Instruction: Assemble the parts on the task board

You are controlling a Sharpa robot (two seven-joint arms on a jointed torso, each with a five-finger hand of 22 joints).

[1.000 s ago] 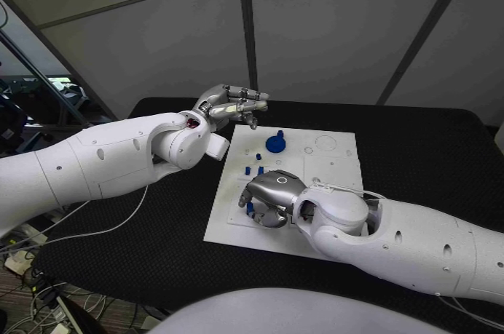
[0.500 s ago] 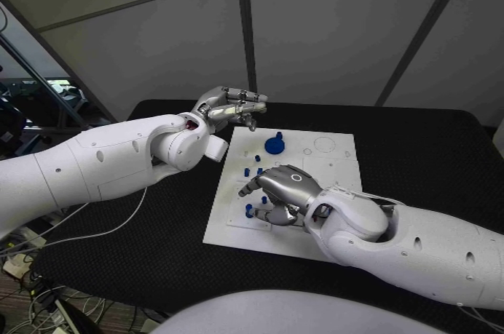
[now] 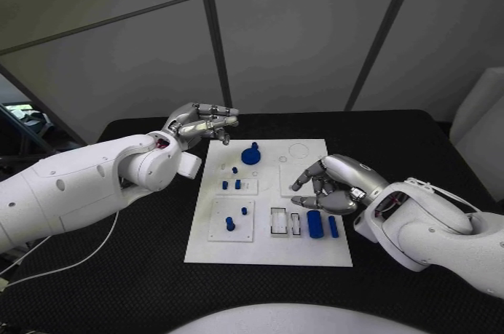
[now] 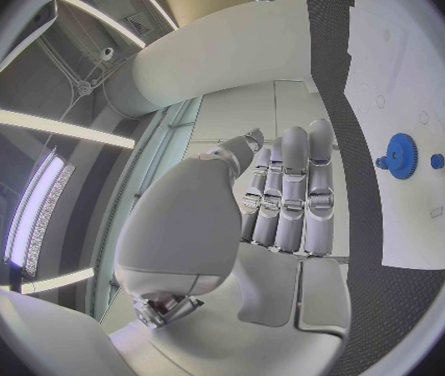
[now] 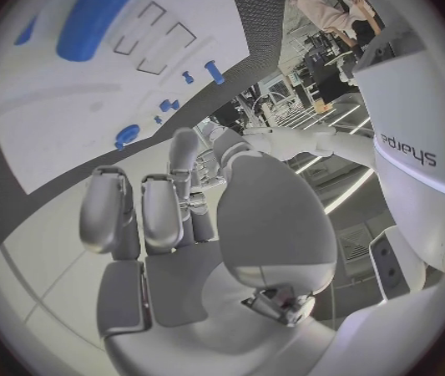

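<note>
White board [image 3: 315, 250] is lying in the middle of the black bench [image 3: 420, 137], its long sides running away from the robot, with bare black cloth showing along every edge. Blue parts are sitting on it: a gear [image 3: 252, 156] near the far left corner, small pegs [image 3: 237, 183] in a raised square below it, two more pegs [image 3: 230, 222] in the square nearer the robot, and two blue bars [image 3: 315, 223] lying side by side near the right edge, next to two empty slots [image 3: 278, 221]. The left hand [image 3: 199, 123] is hovering off the board's far left corner, over the bench, fingers stretched out together, slightly bent, with nothing in them; in the left wrist view those fingers [image 4: 290, 196] are standing up, away from the palm, the gear [image 4: 401, 155] off to the side. The right hand [image 3: 334, 184] is hanging above the board's right edge, just beyond the bars, fingers bent and spread apart, gripping nothing; in the right wrist view its fingers [image 5: 139, 213] are standing loosely apart with the board [image 5: 45, 125] beyond them. Between the two hands the board's middle is lying uncovered, and the near edge is free of both arms.
</note>
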